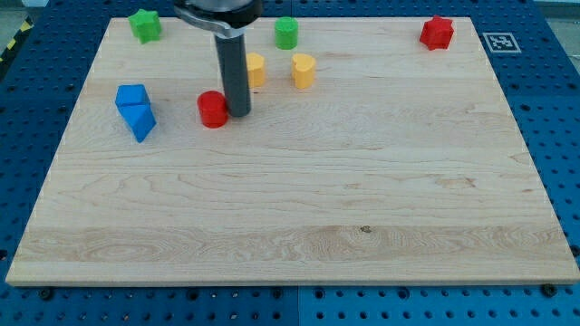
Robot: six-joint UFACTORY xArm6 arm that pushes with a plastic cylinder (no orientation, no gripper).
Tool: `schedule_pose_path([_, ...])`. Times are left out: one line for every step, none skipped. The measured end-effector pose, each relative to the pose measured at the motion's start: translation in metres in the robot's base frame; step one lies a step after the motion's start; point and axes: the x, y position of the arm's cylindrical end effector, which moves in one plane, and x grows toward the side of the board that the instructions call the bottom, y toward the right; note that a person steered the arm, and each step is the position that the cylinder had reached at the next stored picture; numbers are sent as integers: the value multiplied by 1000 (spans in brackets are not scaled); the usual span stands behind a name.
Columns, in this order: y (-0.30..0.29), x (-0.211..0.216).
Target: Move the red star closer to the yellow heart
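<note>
On the wooden table (299,217), a green star (144,24) lies far left and a green cylinder (286,32) far in the middle. Two blue blocks (135,110) touch each other at the left. A red cylinder (213,109) stands right of them, and a yellow block (256,69) beyond it.

We are looking at a pale wooden worktop (299,199), lying on a blue perforated base (557,109), a black-and-white marker tag (500,42) sitting at the view's top right, even light falling throughout
</note>
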Motion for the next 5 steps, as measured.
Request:
schedule_pose_path([-31, 1])
schedule_pose_path([-47, 1])
schedule_pose_path([-60, 1])
schedule_pose_path([-45, 1])
schedule_pose_path([27, -7])
